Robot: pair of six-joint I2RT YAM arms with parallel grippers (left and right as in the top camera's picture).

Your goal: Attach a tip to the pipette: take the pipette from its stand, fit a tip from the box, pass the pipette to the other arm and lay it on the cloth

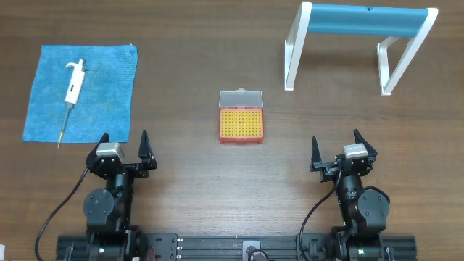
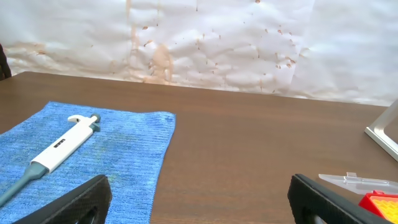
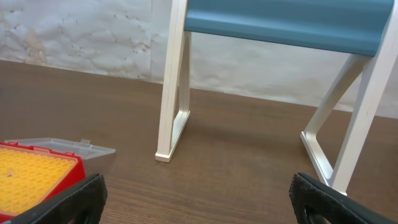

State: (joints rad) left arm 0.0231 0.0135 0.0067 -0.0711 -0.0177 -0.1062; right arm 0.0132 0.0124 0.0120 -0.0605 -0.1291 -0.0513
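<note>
Top view, and the pipette [image 1: 73, 81] is lying on the blue cloth [image 1: 109, 80] at the upper left of the frame, plunger end up the picture, its yellow tip [image 1: 61, 133] fitted and pointing down toward the cloth's lower edge. Left hand [image 1: 123, 135] sits just below that cloth, fingers spread wide, nothing in it. Right hand [image 1: 336, 136] is at the lower right, equally wide open and empty. Tip box [image 1: 241, 125] stands mid-frame on the tabletop [image 1: 188, 58] with its lid flipped back, and the stand [image 1: 362, 20] at the upper right carries nothing. By my reading the lay-down is done and the task looks finished, so the job now is simply to hold clear. That means both hands apart from the cloth and no sweep near that slender tip, since a nudge could roll the pipette or knock the tip loose.
</note>
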